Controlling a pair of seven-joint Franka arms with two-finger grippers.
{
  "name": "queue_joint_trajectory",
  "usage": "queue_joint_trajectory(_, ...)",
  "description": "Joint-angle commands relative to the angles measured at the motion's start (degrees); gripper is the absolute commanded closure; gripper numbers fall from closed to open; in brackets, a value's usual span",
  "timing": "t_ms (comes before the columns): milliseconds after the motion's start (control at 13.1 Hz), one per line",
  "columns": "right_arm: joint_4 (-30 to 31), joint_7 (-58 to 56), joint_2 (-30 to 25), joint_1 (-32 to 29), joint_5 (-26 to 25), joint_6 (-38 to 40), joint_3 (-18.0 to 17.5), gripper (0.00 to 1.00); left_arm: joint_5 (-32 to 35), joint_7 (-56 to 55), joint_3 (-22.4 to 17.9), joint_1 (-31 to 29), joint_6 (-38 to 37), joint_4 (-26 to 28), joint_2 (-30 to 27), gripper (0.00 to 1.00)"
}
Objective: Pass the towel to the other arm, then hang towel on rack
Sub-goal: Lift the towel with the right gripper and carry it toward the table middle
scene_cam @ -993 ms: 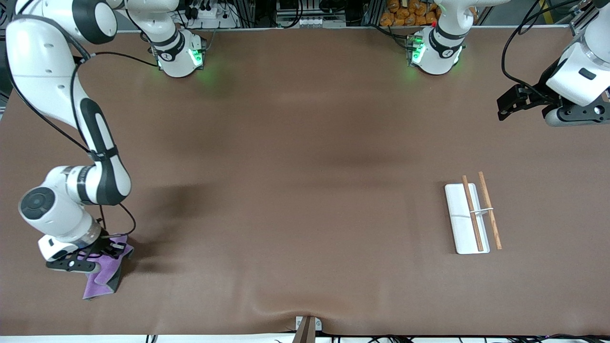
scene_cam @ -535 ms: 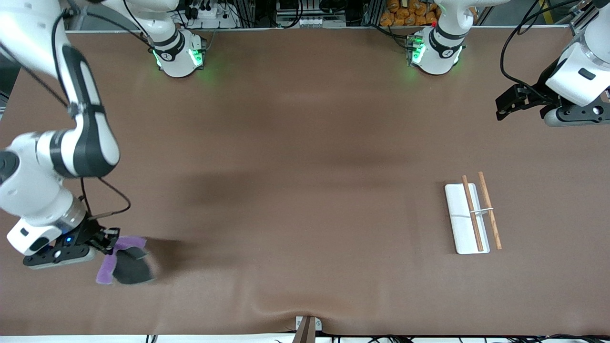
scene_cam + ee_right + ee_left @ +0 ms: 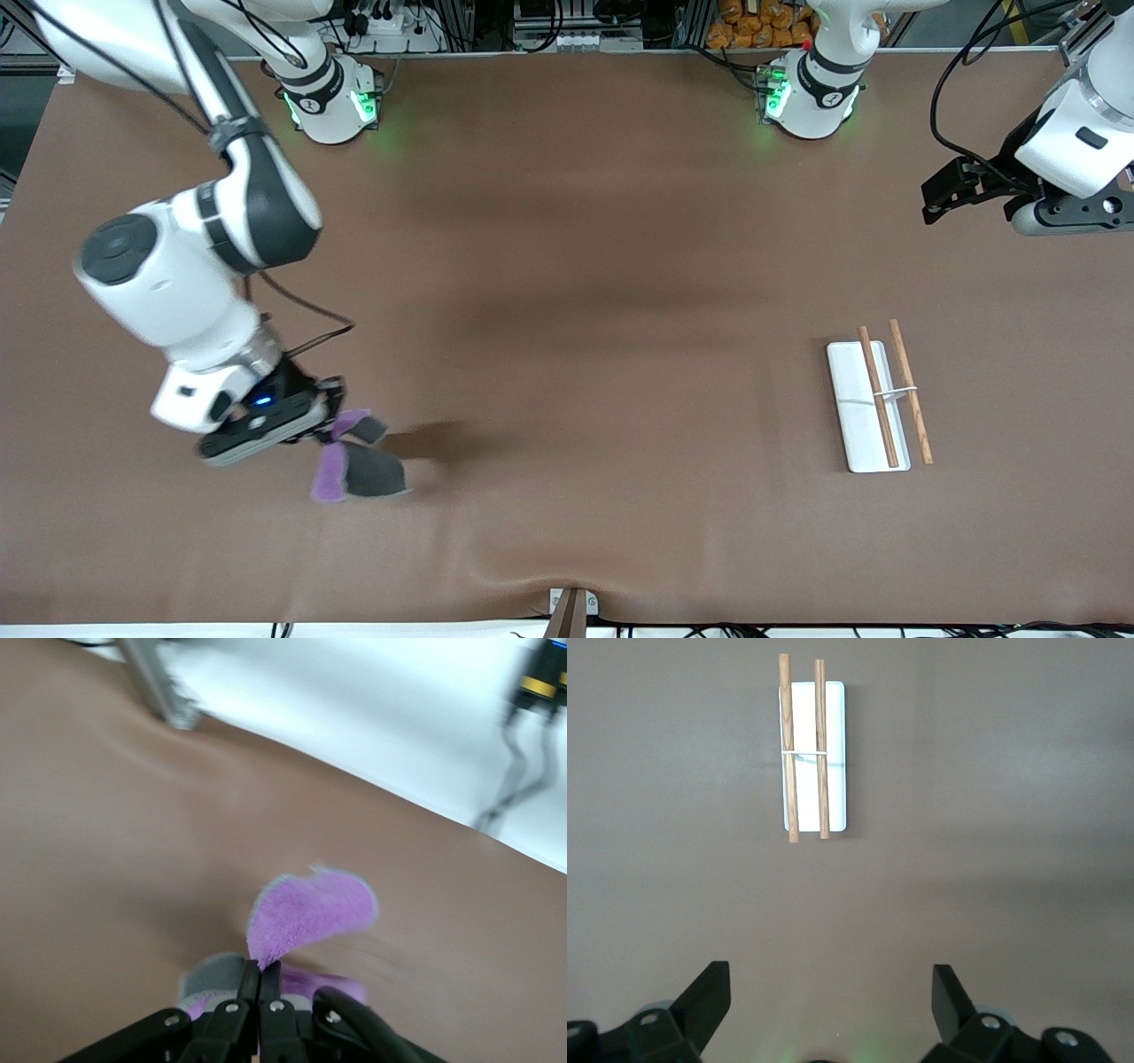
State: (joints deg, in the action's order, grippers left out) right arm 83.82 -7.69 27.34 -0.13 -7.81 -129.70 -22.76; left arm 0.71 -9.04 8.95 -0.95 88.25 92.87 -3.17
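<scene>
My right gripper [image 3: 332, 424] is shut on the towel [image 3: 354, 465], a small purple and dark grey cloth that hangs from it in the air over the table's front part, toward the right arm's end. In the right wrist view the towel [image 3: 310, 912] sticks out from the closed fingertips [image 3: 261, 973]. The rack [image 3: 877, 403], a white base with two brown rods and a thin white crossbar, lies on the table toward the left arm's end; it also shows in the left wrist view [image 3: 811, 749]. My left gripper [image 3: 941, 190] is open and empty, waiting high near its end of the table.
The brown table cover [image 3: 567, 292] has a raised wrinkle at the front edge by a metal clamp [image 3: 571, 607]. The two arm bases [image 3: 332, 97] [image 3: 806, 93] stand along the far edge.
My right arm has lifted the towel off the table and carried it toward the table's middle. The left arm has stayed still.
</scene>
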Motion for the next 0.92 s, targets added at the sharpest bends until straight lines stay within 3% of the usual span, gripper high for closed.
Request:
queue_joint_trajectory(0,0.5,-0.4,-0.2,0.2,0.9,0.1,-7.6,1.00,-0.8,1.0,0.1,-0.2,-1.1,-1.2,0.5,0.00)
queue_joint_trajectory(153,0.5,0.0,-0.2,2.1,4.3,1.2,-10.1,1.00,-0.8,0.9,0.1,-0.1,-1.1,-1.2,0.5,0.00)
queue_joint_trajectory(458,0.5,0.6,-0.2,8.8,10.8,1.1,-10.1,1.00,-0.9,0.9,0.1,0.0,-1.1,-1.3,1.1,0.00)
queue_joint_trajectory(840,-0.8,7.1,1.2,15.8,11.3,-0.7,-10.1,1.00,-1.0,0.7,0.1,0.4,-0.7,-1.5,2.0,0.00)
